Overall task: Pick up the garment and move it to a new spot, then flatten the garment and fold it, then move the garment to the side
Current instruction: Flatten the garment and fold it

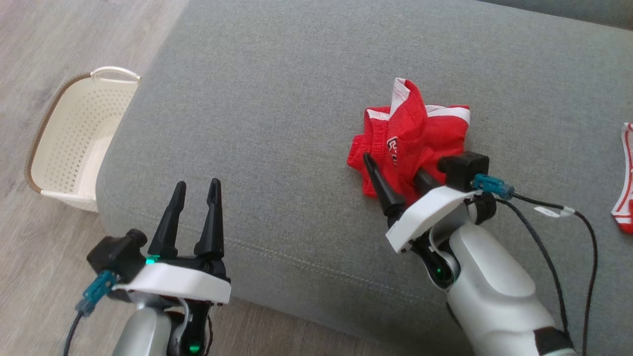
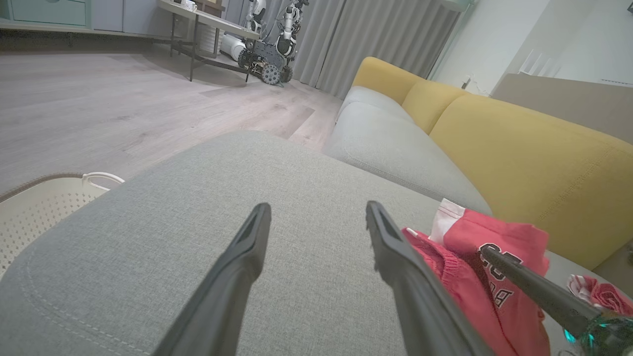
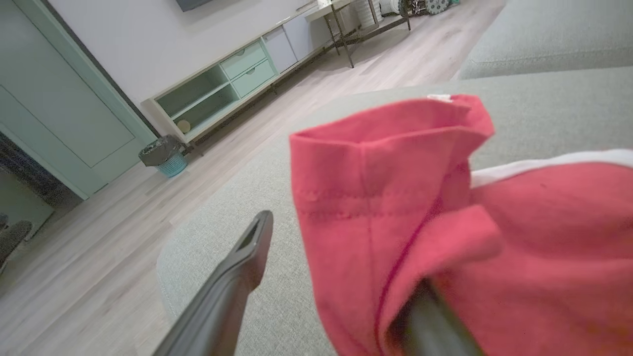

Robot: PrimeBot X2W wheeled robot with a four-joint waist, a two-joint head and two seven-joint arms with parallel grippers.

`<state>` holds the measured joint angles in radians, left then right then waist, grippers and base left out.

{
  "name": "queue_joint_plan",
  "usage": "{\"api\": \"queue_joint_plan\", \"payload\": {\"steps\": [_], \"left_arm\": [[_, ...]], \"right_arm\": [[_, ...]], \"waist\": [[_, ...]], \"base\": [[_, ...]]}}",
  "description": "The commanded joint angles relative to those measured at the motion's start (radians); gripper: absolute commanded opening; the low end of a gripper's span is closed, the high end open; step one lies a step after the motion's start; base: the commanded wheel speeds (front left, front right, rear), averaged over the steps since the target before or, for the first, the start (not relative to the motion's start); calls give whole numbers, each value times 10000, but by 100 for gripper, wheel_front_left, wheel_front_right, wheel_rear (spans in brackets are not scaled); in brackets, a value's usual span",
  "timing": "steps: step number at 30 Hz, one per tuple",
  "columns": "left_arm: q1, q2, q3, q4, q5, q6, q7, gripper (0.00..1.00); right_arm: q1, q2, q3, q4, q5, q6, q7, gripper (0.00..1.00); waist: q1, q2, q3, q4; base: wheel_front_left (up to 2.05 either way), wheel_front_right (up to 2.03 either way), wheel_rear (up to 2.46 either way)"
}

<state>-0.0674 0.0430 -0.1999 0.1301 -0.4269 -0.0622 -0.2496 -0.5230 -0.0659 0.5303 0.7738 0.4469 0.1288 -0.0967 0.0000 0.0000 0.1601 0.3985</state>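
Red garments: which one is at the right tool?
The crumpled garment with lettering; the right tool, open, sits at its near edge. The striped garment lies apart, far right.

Left claw: low at left, jaws wide apart, fingers pointing forward, nothing between them. Right forearm extends further out, wrist angled left. Right claw: jaws spread too, one finger fully visible, other tip hidden.
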Motion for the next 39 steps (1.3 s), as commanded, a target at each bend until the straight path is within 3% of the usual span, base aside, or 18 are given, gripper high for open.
{"api": "queue_joint_plan", "payload": {"steps": [1, 9, 22, 39], "left_arm": [[-178, 72, 279, -298, -47, -44, -122, 100], [-199, 72, 262, -262, -3, -75, -122, 100], [-230, 72, 327, -259, -61, -12, -122, 100], [-99, 72, 441, -274, -24, 11, -122, 100]], "right_arm": [[-464, 156, 209, -262, -216, 19, -213, 100], [-875, 156, 290, -8, -1495, 19, -737, 100], [-1340, 127, -74, 980, -6307, 19, 94, 100], [-1225, 144, -67, 389, -7829, 19, 660, 100]], "waist": [[0, 0, 5, 3], [0, 0, -8, 14], [0, 0, -54, -132], [0, 0, -639, -625]], "base": [[0, 0, 0], [0, 0, 0], [0, 0, 0], [0, 0, 0]]}}
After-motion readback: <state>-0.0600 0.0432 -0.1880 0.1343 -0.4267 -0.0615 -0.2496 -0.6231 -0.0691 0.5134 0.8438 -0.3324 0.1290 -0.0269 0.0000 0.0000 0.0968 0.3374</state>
